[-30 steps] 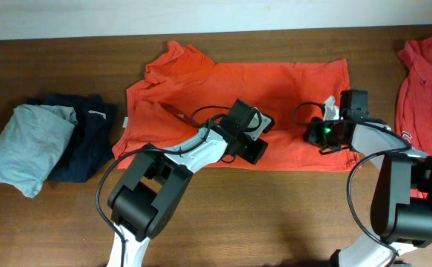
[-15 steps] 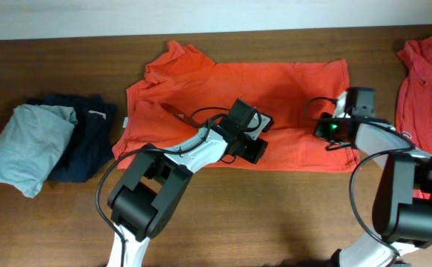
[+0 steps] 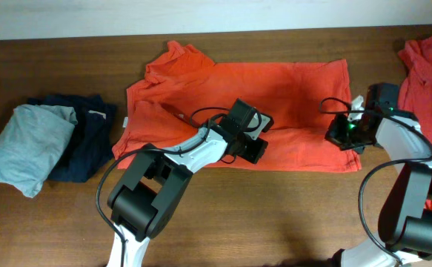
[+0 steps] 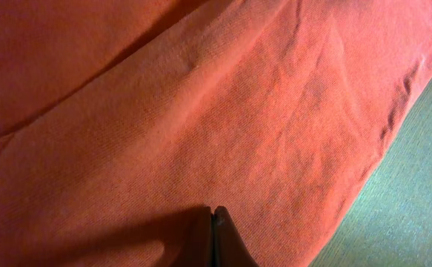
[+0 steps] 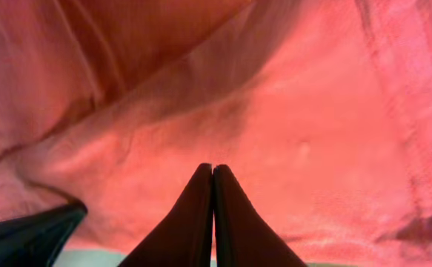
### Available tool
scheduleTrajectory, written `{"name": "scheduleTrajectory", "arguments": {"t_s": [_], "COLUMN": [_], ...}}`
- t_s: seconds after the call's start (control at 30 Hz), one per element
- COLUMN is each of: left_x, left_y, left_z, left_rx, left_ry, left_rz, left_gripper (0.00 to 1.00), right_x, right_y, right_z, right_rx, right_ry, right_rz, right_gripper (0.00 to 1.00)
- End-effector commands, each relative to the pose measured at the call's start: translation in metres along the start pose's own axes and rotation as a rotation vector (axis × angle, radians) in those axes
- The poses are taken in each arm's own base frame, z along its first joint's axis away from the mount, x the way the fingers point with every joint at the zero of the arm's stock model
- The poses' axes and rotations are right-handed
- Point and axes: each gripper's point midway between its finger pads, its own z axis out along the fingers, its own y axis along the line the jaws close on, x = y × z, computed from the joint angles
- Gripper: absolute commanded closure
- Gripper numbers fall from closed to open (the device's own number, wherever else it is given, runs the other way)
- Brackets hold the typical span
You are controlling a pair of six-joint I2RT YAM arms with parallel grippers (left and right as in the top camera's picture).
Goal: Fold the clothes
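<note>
The orange-red T-shirt [image 3: 275,93] lies spread sideways at mid-counter, toward the far edge, and a second T-shirt [image 3: 421,70] sits crumpled at the right edge. The left gripper [image 4: 214,216] rests on the spread shirt's near side and the right gripper moves above it, both with fingers together and no cloth visibly pinched. Folding looks barely begun. Next, each gripper must open and pinch that edge.

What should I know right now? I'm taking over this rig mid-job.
Left gripper: shut, at the near hem of the orange-red cotton T-shirt spread out mid-table.
Right gripper: shut, over that shirt's right end; no cloth visibly pinched.
A second orange-red T-shirt lies crumpled at the brown wooden table's right edge.
Done: no finished fold on either.
Left: fold both.
</note>
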Motion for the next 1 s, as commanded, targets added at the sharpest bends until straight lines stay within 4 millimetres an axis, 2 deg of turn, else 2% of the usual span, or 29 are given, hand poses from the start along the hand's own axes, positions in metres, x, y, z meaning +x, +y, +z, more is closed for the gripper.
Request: {"name": "scheduleTrajectory", "arguments": {"t_s": [0.0, 0.1, 0.23, 0.33, 0.37, 0.43, 0.47, 0.53, 0.57, 0.6, 0.67, 0.73, 0.8, 0.83, 0.97], "left_x": [-0.003, -0.019, -0.045, -0.065, -0.071, -0.073, -0.072, -0.068, -0.065, -0.059, -0.043, -0.017, 0.008, 0.033, 0.084], "left_y": [0.015, 0.027, 0.043, 0.051, 0.063, 0.078, 0.082, 0.087, 0.089, 0.091, 0.098, 0.109, 0.121, 0.133, 0.15], "left_z": [-0.001, -0.026, -0.078, -0.126, -0.16, -0.199, -0.217, -0.256, -0.27, -0.285, -0.31, -0.323, -0.326, -0.321, -0.292], "left_rx": [-0.022, -0.042, -0.075, -0.118, -0.213, -0.328, -0.367, -0.428, -0.447, -0.47, -0.507, -0.519, -0.524, -0.527, -0.5], "left_ry": [0.004, -0.015, -0.073, -0.13, -0.153, -0.178, -0.189, -0.221, -0.23, -0.236, -0.222, -0.186, -0.132, -0.077, 0.029], "left_rz": [-0.013, -0.05, -0.06, -0.002, -0.014, -0.04, -0.042, -0.053, -0.066, -0.085, -0.135, -0.273, -0.408, -0.492, -0.588], "left_gripper": [1.0, 0.99, 0.92, 0.85, 0.82, 0.78, 0.74, 0.42, 0.34, 0.34, 0.5, 0.57, 0.57, 0.57, 0.57], "right_x": [0.021, 0.037, 0.041, 0.039, 0.039, 0.039, 0.039, 0.04, 0.04, 0.041, 0.043, 0.046, 0.05, 0.055, 0.063], "right_y": [-0.001, -0.009, -0.015, -0.013, -0.006, -0.002, -0.002, -0.001, 0.0, 0.001, 0.005, 0.006, 0.007, 0.008, 0.009], "right_z": [0.0, -0.002, -0.003, -0.003, -0.003, -0.003, -0.004, -0.006, -0.008, -0.009, -0.014, -0.02, -0.026, -0.032, -0.042], "right_rx": [0.008, 0.049, 0.079, 0.066, 0.026, 0.006, 0.006, 0.004, 0.0, -0.003, -0.018, -0.017, -0.016, -0.018, -0.013], "right_ry": [0.068, 0.13, 0.145, 0.137, 0.139, 0.141, 0.139, 0.137, 0.137, 0.138, 0.138, 0.14, 0.144, 0.153, 0.166], "right_rz": [0.017, 0.04, 0.045, 0.022, -0.019, -0.029, -0.03, -0.03, -0.03, -0.029, -0.029, -0.029, -0.027, -0.024, -0.019], "right_gripper": [0.95, 0.94, 0.94, 0.94, 0.93, 0.91, 0.91, 0.91, 0.91, 0.91, 0.9, 0.87, 0.84, 0.82, 0.75]}}
